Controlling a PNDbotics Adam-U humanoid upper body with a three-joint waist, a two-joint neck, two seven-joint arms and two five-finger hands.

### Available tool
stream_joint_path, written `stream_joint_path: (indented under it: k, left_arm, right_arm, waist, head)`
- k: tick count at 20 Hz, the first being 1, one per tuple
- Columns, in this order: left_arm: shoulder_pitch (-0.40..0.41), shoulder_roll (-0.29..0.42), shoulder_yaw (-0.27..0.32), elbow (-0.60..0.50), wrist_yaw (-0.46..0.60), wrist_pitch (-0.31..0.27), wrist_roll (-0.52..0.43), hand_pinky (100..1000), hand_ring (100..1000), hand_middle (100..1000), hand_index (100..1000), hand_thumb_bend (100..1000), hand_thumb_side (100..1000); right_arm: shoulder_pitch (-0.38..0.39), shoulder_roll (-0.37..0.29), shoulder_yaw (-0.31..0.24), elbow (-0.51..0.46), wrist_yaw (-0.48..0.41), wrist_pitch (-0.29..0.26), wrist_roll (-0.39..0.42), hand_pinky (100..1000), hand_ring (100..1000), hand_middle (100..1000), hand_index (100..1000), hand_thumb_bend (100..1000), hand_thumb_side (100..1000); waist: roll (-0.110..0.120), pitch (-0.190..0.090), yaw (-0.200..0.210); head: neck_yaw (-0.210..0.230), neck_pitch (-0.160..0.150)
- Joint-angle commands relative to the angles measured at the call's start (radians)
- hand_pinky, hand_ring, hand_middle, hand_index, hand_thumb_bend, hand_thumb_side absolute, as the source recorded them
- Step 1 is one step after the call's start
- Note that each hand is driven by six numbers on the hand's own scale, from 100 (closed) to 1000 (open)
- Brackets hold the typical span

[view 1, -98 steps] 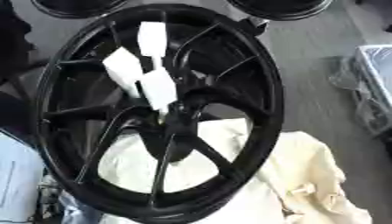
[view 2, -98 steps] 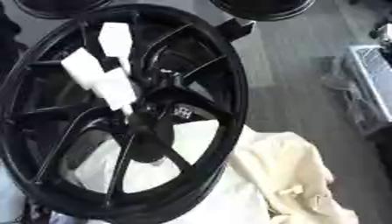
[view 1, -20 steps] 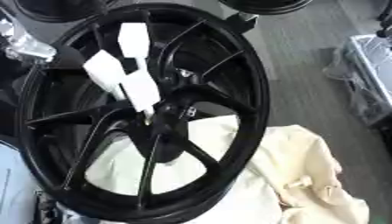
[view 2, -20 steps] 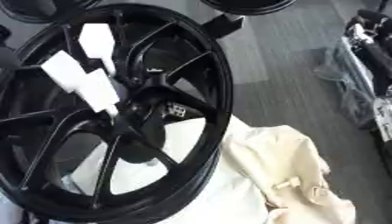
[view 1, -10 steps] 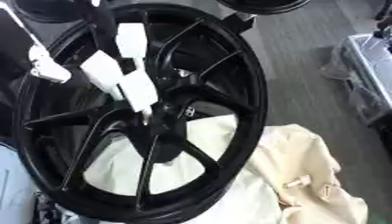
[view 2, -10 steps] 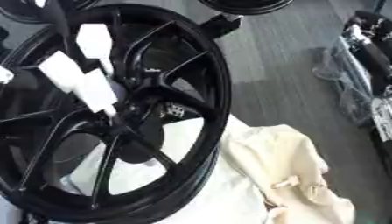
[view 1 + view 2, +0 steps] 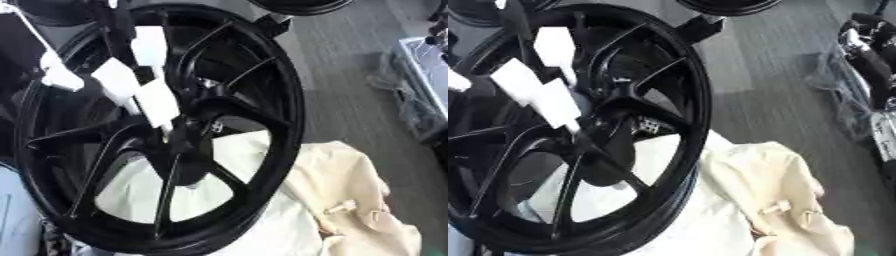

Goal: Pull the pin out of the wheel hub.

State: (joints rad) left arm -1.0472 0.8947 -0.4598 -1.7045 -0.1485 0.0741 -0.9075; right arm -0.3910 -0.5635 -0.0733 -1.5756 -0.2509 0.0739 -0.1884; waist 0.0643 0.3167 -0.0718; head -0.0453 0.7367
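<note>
A large black wheel (image 7: 280, 125) with spokes stands tilted, filling the left of both views. From its hub (image 7: 179, 137) a pin with three white blocky pieces (image 7: 157, 102) sticks out toward me. My left hand (image 7: 114, 22) comes in dark from the upper left, over the wheel's upper rim and just above the white pieces. A white tip (image 7: 59, 77) shows beside it at the rim's left. A dark jointed shape at the right edge looks like my right hand (image 7: 866, 47), far from the wheel.
A cream cloth (image 7: 350, 200) lies bunched under and to the right of the wheel. Another black wheel (image 7: 302, 5) shows at the top edge. A clear plastic crate (image 7: 420, 75) stands at the right on the grey floor.
My left hand has come in from the upper left and moved down toward the white pieces on the pin. The whole picture has shifted a little. The pin stays in the hub.
</note>
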Motion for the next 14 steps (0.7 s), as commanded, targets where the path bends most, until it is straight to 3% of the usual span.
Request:
stream_joint_path:
  k: [1,7,14]
  left_arm:
    - [-0.025,0.003,0.011,0.027,0.010,0.006,0.001,802,793,720,768,470,171]
    - [-0.032,-0.017,-0.008,0.077,0.014,0.011,0.001,794,773,697,736,449,206]
    - [-0.044,-0.039,-0.044,0.130,-0.015,0.000,0.001,800,780,701,759,527,188]
  right_arm:
    - [-0.010,-0.018,-0.010,-0.008,0.002,-0.001,-0.001,972,778,698,828,100,445]
    - [-0.008,-0.016,-0.012,-0.006,0.000,0.000,-0.005,972,778,697,828,100,447]
    - [-0.007,-0.013,-0.011,-0.003,0.000,0.001,-0.006,972,778,697,828,100,450]
  waist:
    - [-0.004,-0.032,0.000]
    - [-0.004,-0.031,-0.003]
    - [-0.002,-0.030,-0.004]
  head:
    - [-0.002,-0.001]
    - [0.003,0.009]
    - [0.010,0.021]
